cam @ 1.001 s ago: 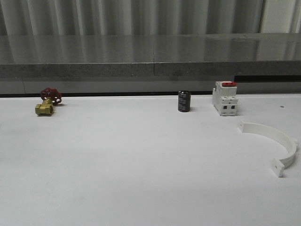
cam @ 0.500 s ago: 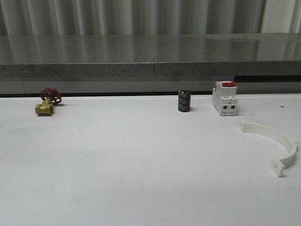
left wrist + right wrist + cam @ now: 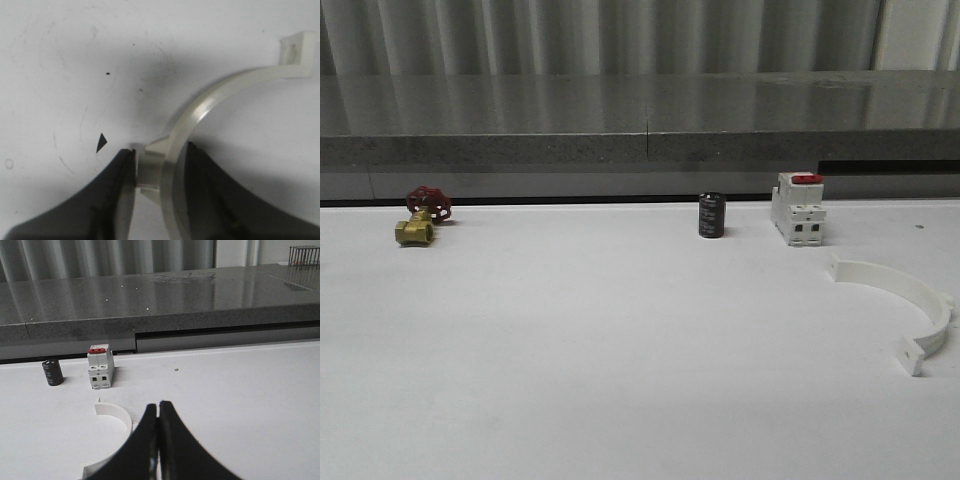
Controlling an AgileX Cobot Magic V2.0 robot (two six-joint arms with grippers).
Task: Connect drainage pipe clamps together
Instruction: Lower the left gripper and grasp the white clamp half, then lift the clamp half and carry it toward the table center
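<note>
left gripper [image 3: 160, 175] clamped on one clamp half [image 3: 200, 120], nothing on the table has shifted in the last second, other clamp half [image 3: 910, 300] at three o'clock, right gripper [image 3: 159, 412] pinched empty, joining not begun.

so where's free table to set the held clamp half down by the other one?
Bare table spans the whole near side, from below the brass valve across to left of the lying clamp half. Crowded: the far edge, where the black cylinder and red-topped switch stand just behind that half. The left gripper grips the other half.
</note>
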